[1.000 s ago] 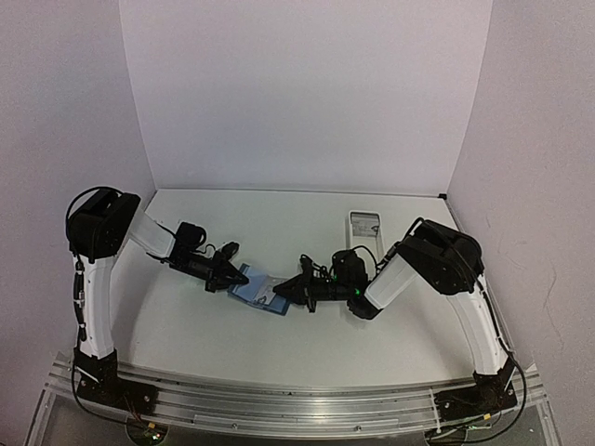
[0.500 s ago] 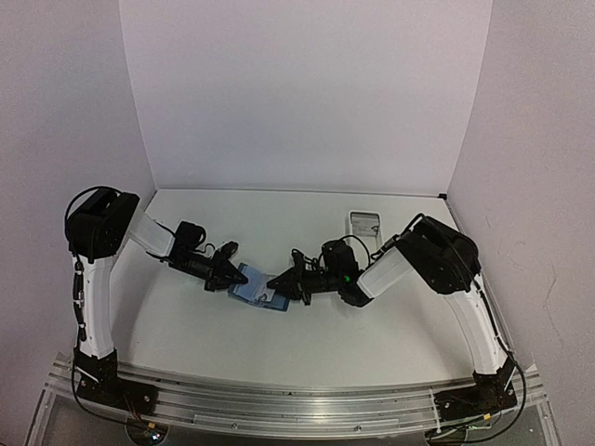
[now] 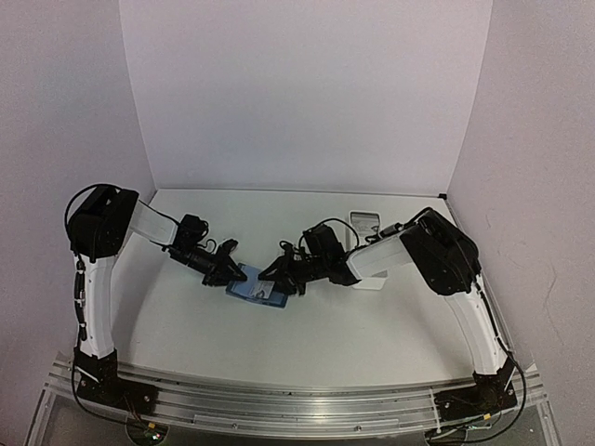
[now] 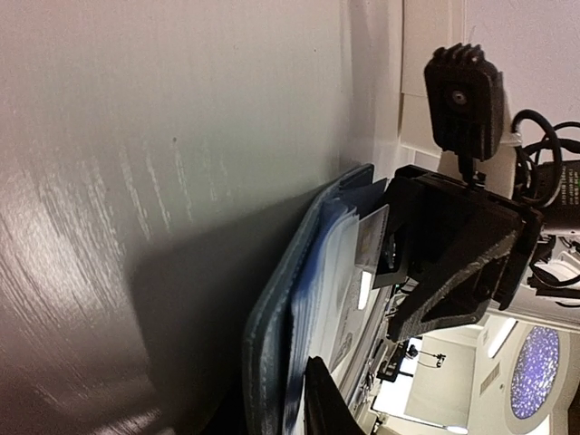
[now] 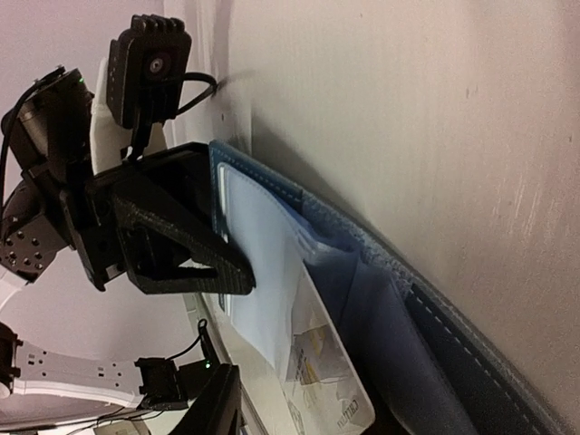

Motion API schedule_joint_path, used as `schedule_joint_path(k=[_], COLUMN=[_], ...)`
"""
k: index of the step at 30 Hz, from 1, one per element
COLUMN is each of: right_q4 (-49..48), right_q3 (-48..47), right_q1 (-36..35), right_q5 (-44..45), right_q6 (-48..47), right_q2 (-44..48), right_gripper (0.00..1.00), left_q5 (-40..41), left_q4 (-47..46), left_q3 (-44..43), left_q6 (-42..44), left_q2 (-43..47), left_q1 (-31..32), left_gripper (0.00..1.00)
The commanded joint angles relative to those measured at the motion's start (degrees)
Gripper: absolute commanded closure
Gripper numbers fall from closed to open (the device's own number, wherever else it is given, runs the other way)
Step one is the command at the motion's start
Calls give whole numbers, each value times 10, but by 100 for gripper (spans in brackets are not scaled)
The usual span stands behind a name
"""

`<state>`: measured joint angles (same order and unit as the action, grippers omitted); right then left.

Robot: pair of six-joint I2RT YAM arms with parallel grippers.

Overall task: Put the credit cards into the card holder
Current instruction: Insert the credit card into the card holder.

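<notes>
Overhead, left hand (image 3: 232, 272), right hand (image 3: 271, 274) flanking card holder (image 3: 256, 291), wrist views add cards (image 5: 317, 372), grips unclear.

A robotics lab is showing here: white panels (image 3: 307, 93) are boxing in a white table (image 3: 232, 344). An aluminium rail (image 3: 297, 401) (cables (image 3: 139, 429) trailing off it) is running along its front.

I saw pale walls (image 3: 307, 93) boxing in a white table (image 3: 279, 344), a metal rail (image 3: 279, 409) along its near edge.
</notes>
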<state>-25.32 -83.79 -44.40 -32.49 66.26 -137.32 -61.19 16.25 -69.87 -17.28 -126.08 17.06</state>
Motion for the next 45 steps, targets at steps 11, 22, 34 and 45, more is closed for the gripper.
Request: schedule_joint_path(k=[11, 22, 34, 45], right_q4=[340, 341, 370, 499], right_q3=[-76, -156, -122, -180], right_q1=[-4, -31, -34, -45], right_q5=[146, 141, 189, 321], right_q6=[-104, -85, -95, -166], right_q2=[-25, -57, -15, 29], right_gripper=[48, 42, 21, 15], left_q5=[267, 146, 145, 213], left_q4=[118, -5, -11, 120], left_q3=[23, 80, 87, 41], left_q6=[2, -80, -89, -56], left_q2=[-43, -30, -13, 21], left_q1=[2, 18, 16, 8], left_gripper=[82, 92, 85, 67])
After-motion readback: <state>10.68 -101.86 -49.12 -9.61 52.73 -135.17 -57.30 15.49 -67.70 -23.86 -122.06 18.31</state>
